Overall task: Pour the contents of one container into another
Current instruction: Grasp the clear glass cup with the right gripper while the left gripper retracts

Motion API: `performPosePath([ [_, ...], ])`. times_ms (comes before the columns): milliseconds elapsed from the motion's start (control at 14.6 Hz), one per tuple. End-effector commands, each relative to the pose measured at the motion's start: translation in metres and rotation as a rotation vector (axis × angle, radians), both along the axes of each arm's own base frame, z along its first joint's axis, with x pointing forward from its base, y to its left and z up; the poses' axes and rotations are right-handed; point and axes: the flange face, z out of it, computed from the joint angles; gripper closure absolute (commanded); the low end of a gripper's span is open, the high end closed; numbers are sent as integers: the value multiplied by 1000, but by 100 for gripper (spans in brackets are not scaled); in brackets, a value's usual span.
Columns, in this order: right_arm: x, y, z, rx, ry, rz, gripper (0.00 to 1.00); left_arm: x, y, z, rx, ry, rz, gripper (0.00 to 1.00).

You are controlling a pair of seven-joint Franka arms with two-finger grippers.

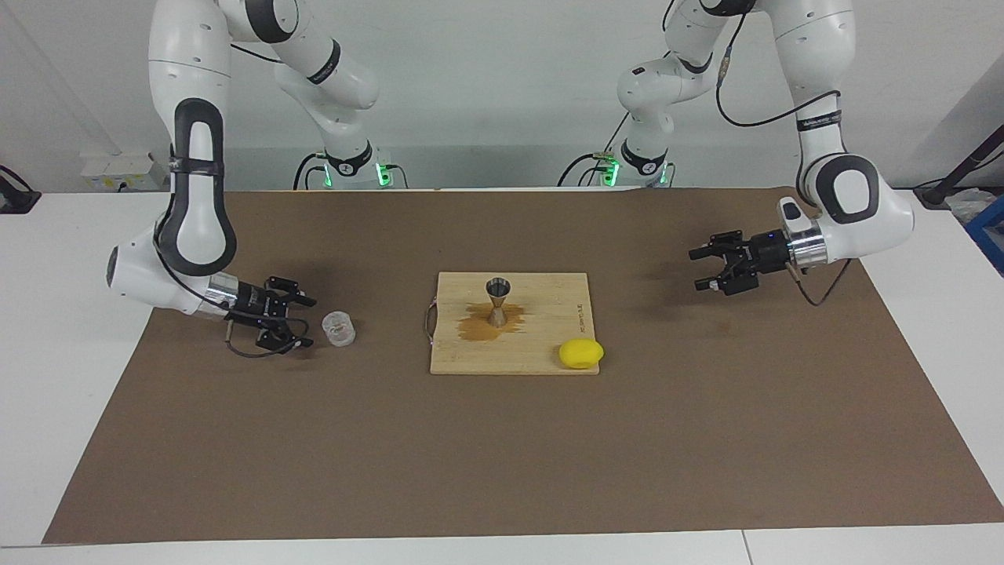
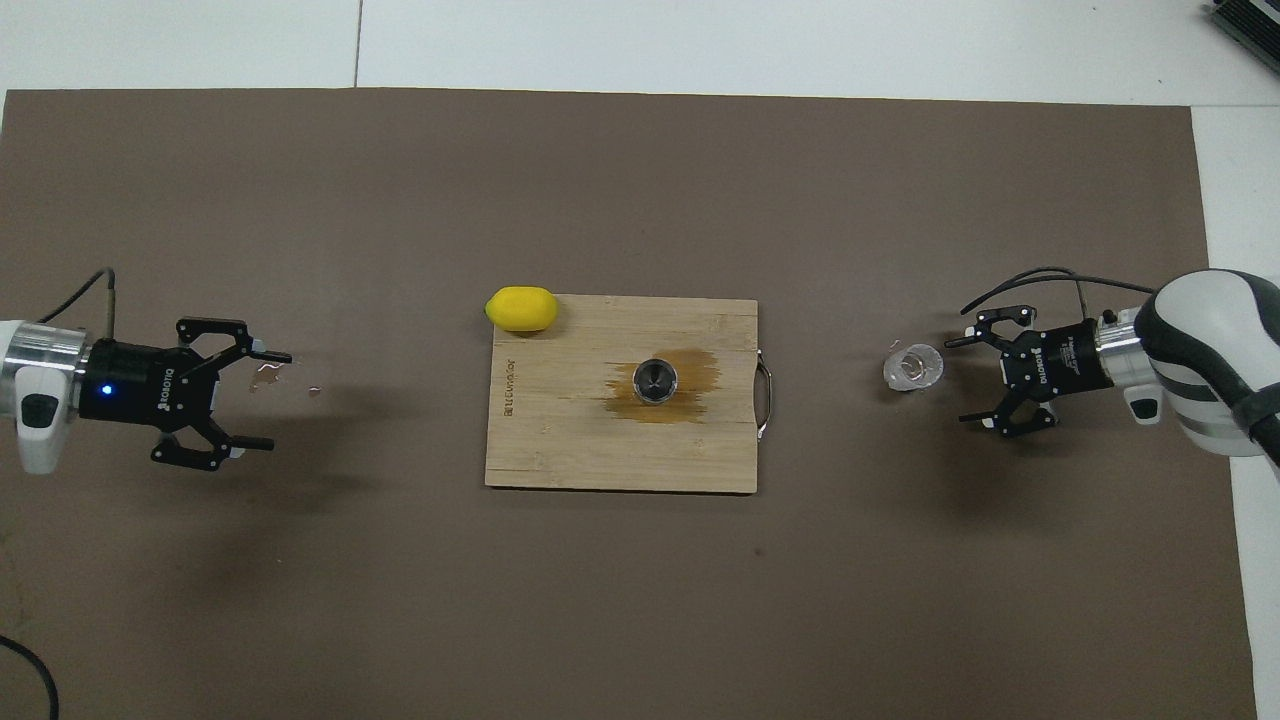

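Beside the small clear cylindrical cup point(image 1: 339, 328), the right gripper point(image 1: 300, 322), jaws released like the withdrawing left gripper's point(image 1: 700, 270), could topple it approaching to grasp it.

Right arm low, left arm higher, left pincer point(image 1: 700, 269) and right pincer point(image 1: 303, 320) wide open.
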Motion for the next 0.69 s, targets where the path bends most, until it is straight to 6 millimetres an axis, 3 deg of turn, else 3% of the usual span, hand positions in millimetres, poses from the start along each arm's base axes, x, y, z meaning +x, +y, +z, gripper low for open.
performPosePath([
  [0,-1,19,-7,24,-26,-9,0,6,18,29,125,-3,-60,0],
  [274,-1,26,-9,41,-39,-19,0,17,24,78,284,-59,-133,0],
  [480,0,34,-8,58,-43,-27,0,11,18,108,394,-46,-126,0],
  [549,0,35,-7,61,-52,-17,4,9,10,118,436,-42,-130,0],
  [617,0,36,-6,74,-53,-23,16,12,3,129,483,-33,-122,0],
])
